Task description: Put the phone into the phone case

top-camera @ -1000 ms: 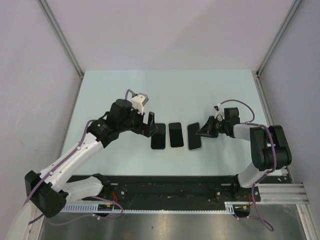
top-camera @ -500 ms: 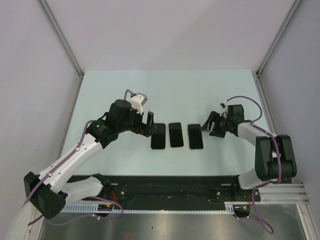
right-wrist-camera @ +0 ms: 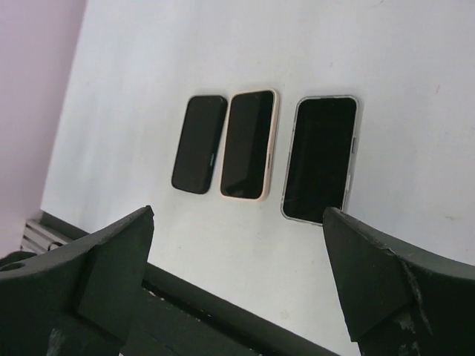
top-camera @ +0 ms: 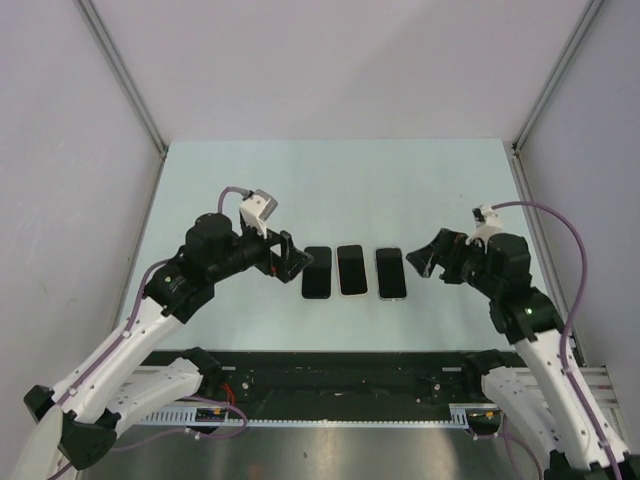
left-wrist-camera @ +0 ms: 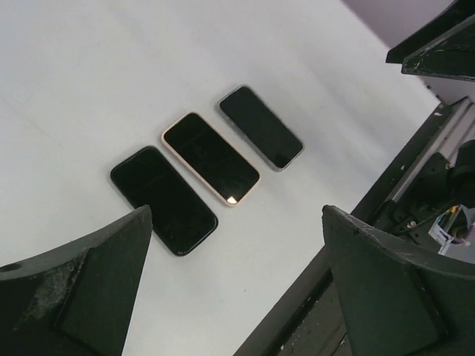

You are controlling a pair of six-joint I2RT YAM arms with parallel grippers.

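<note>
Phone with the pale rim [top-camera: 391, 273] lies flat near the right tool [top-camera: 422, 256], whose fingers stand wide apart and hold nothing. The left tool [top-camera: 292, 258], also spread and empty, hovers near a black phone [top-camera: 317, 272]. A pink-rimmed phone [top-camera: 351, 270] lies between them on the surface [top-camera: 330, 180].

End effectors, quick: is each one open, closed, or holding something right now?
Left end effector: open, holding nothing.
Right end effector: open, holding nothing.
</note>
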